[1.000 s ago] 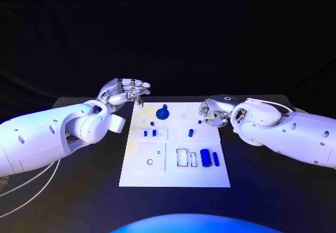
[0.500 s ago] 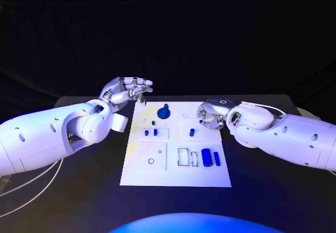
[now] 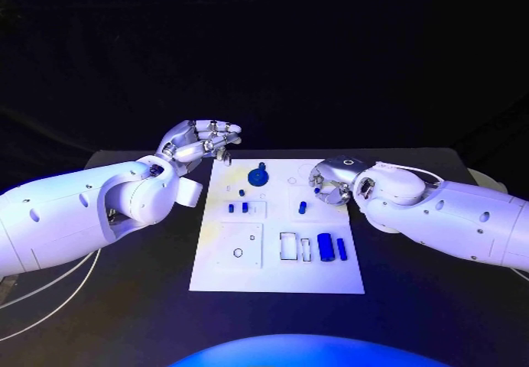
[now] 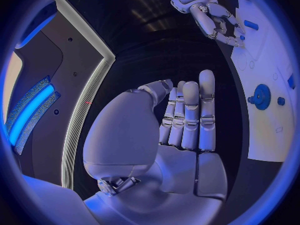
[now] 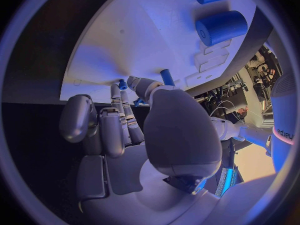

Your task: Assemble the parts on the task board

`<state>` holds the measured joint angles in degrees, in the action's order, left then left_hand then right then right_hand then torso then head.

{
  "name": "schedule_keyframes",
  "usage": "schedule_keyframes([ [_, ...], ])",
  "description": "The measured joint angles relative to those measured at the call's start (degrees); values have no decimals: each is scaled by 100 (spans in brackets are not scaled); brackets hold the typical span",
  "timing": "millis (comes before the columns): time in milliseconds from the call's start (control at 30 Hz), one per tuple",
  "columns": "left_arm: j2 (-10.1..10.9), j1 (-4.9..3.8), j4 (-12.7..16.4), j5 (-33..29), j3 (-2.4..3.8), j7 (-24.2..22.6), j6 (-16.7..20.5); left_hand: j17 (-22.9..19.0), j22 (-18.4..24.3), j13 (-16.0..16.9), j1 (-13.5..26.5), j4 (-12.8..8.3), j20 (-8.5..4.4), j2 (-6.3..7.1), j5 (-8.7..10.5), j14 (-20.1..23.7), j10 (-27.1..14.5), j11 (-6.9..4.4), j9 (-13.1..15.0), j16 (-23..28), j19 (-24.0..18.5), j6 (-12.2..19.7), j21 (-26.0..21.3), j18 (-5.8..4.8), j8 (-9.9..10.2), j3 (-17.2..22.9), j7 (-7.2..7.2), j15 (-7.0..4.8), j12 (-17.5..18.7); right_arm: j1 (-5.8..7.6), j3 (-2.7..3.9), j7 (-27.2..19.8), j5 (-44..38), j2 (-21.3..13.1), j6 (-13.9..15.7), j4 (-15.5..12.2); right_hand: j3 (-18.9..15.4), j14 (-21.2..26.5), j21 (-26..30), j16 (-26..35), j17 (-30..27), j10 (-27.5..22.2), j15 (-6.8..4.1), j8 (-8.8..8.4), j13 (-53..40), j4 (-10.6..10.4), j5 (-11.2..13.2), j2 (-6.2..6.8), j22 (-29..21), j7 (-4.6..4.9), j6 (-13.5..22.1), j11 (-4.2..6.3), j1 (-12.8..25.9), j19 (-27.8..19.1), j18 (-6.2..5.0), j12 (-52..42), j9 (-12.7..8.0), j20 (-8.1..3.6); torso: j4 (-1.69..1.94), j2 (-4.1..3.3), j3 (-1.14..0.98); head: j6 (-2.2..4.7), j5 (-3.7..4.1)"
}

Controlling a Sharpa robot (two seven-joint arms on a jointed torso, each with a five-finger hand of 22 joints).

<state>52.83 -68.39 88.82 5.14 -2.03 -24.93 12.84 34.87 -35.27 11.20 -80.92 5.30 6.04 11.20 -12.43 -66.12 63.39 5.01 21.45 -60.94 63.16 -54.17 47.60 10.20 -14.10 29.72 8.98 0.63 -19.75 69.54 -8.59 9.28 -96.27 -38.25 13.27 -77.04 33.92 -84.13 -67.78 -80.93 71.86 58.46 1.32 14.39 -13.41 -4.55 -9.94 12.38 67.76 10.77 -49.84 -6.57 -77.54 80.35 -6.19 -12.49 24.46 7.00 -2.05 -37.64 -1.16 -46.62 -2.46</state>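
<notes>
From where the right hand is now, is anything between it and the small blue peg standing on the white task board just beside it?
Nothing visible. The right hand hovers over the white task board, the small blue peg just below its fingertips, only bare board between.

I see the black counter [image 3: 408, 260] spreading across the lower half of my head view, its far edge running straight behind the work area. The white task board [image 3: 276, 279] lies flat on it, near the middle, long side running away from me. On the counter's left side, thin pale cables [image 3: 50, 294] curve across the dark surface toward the near edge. To the right of the board I see bare black counter.
</notes>
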Motion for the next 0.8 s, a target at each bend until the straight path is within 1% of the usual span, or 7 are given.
schedule_keyframes([
  [100,1,0,1,-5,0,0,0,0,0,0,0,0,0,0,0,0,0,0,1,0,0,0,0,0,0,0,0,0,0,-18,4,8,-16,34,-1,34,28,0,-95,0,0,22,0,0,28,28,52,-38,90,-7,-67,-19,-37,30,0,21,0,30,-3,1,0,-15,-1],
  [167,1,0,3,-8,0,0,0,0,0,0,0,0,0,0,0,0,0,0,1,0,0,0,0,0,0,0,0,0,0,-26,14,16,-27,55,0,52,55,0,-202,0,0,102,0,0,42,55,94,-63,191,-24,-126,4,-63,103,19,22,9,17,-3,1,0,-18,-1],
  [233,1,-1,3,-10,0,0,0,0,6,0,0,0,0,0,0,13,0,0,1,0,0,0,0,0,0,0,0,-13,0,-33,20,25,-38,70,3,67,103,0,-322,0,6,198,0,29,48,103,167,-105,311,-68,-211,33,-105,148,91,23,27,-13,-3,1,1,-26,-1],
  [367,4,-1,4,-13,0,1,0,-6,6,6,0,0,0,0,0,21,0,0,0,0,0,0,0,0,0,0,0,-20,-21,-52,35,58,-79,94,15,94,174,27,-511,-23,5,389,-54,118,62,189,231,-189,498,-134,-402,89,-188,218,92,-45,68,-56,-3,1,1,-41,0],
  [433,6,-1,4,-15,0,3,0,-6,6,5,0,0,0,0,0,21,0,0,0,0,0,0,0,0,0,0,0,-20,-22,-58,38,78,-113,101,19,96,197,9,-623,-23,-12,422,-73,158,59,249,254,-200,607,-174,-486,74,-200,269,97,-93,88,-66,-3,1,1,-47,1],
  [500,8,-1,4,-15,0,4,0,-6,13,13,0,0,0,0,0,33,-13,-12,0,0,0,-20,-21,0,0,0,-20,-9,-22,-66,39,93,-149,106,22,95,206,9,-716,-23,-55,453,-117,201,38,324,265,-234,702,-204,-591,43,-234,310,182,-126,113,-107,-3,2,0,-55,1],
  [800,11,-1,4,-18,0,10,1,-12,19,23,0,0,-21,0,0,42,-21,-20,-1,0,21,-20,-22,-1,-21,0,-20,-1,-51,-90,40,167,-366,112,23,69,237,30,-794,-23,-100,473,-135,200,-12,442,285,-287,719,-236,-666,23,-287,328,182,-143,130,-125,-4,9,3,-66,11],
])
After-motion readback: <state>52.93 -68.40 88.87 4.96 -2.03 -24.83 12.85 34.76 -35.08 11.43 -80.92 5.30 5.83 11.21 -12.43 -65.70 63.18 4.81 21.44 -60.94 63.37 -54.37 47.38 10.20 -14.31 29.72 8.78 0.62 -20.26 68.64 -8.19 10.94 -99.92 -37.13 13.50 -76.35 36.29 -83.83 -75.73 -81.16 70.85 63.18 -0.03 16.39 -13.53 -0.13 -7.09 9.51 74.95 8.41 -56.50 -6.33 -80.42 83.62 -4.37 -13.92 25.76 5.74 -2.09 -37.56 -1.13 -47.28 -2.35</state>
